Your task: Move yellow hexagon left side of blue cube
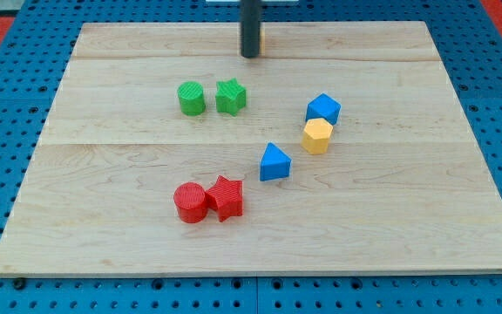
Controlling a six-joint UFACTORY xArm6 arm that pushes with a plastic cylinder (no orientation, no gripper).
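The yellow hexagon [317, 136] lies right of the board's centre, touching the near side of the blue cube [323, 109], which sits just above it in the view. My tip [250, 55] stands near the view's top, well up and left of both blocks, touching none. A small orange bit shows right behind the rod.
A blue triangular block [274, 163] lies down and left of the yellow hexagon. A green cylinder [191, 98] and green star [231, 97] sit left of centre. A red cylinder [190, 202] and red star [226, 197] sit lower. The wooden board [425, 227] rests on a blue pegboard.
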